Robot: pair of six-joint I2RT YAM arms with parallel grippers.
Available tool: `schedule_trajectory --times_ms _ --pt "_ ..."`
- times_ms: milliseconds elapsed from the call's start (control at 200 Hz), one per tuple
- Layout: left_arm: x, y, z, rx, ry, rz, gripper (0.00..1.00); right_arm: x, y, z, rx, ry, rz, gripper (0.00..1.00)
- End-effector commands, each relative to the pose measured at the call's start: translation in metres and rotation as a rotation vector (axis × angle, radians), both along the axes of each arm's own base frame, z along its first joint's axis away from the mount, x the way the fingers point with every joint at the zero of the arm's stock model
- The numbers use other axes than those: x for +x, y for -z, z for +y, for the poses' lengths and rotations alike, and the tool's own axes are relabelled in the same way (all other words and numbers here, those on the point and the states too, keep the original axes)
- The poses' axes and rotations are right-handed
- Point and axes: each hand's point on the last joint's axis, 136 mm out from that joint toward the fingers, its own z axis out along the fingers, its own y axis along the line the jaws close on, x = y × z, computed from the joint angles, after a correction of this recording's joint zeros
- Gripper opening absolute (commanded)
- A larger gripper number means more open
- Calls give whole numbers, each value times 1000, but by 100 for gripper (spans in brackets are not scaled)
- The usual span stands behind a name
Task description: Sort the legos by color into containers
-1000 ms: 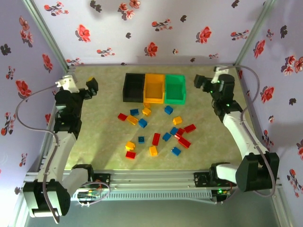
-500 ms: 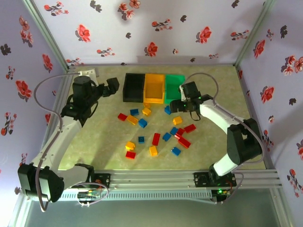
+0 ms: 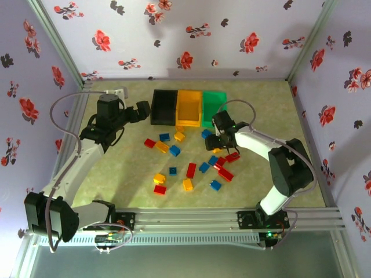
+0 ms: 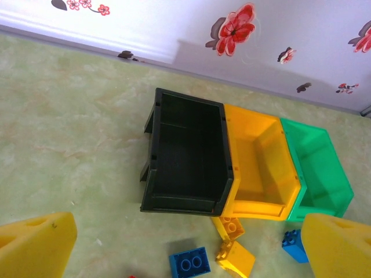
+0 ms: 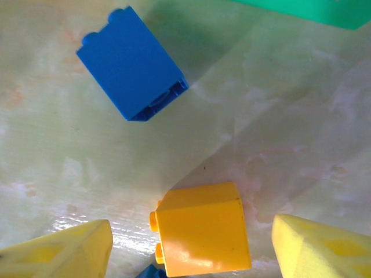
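Three open-topped bins stood in a touching row at the far side of the desk (image 3: 124,168): black bin (image 3: 164,108) on the left, orange bin (image 3: 189,108) in the middle, green bin (image 3: 213,103) on the right. All were upright.

The legos (image 3: 191,170) lay loose on the desk, nearer than the bins, with red, blue and yellow-orange mixed. One yellow-orange brick (image 4: 229,226) sat just at the orange bin's front edge. Near the green bin's front, a blue brick (image 5: 132,72) lay on its side, skewed. A yellow brick (image 5: 201,229) lay apart from it, also on its side, with its studs pointing left.

Beige table (image 3: 124,176) — three bins (image 3: 189,108), scattered legos (image 3: 191,170).
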Motion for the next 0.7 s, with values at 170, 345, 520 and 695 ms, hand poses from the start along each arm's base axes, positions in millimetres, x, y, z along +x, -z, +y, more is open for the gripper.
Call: schedule_trajectory --times_ms 170,345,520,695 --pt "-4 -7 -1 8 -4 -6 100 -3 24 -5 -68 32 45 68" --pt "-6 -7 -2 18 2 -4 100 -4 32 -6 -82 33 63 62" --pt "-6 -7 -4 22 6 -3 100 -3 28 -6 -86 28 54 52" --pt "-7 -6 -6 33 10 5 100 6 10 -8 -109 14 17 46"
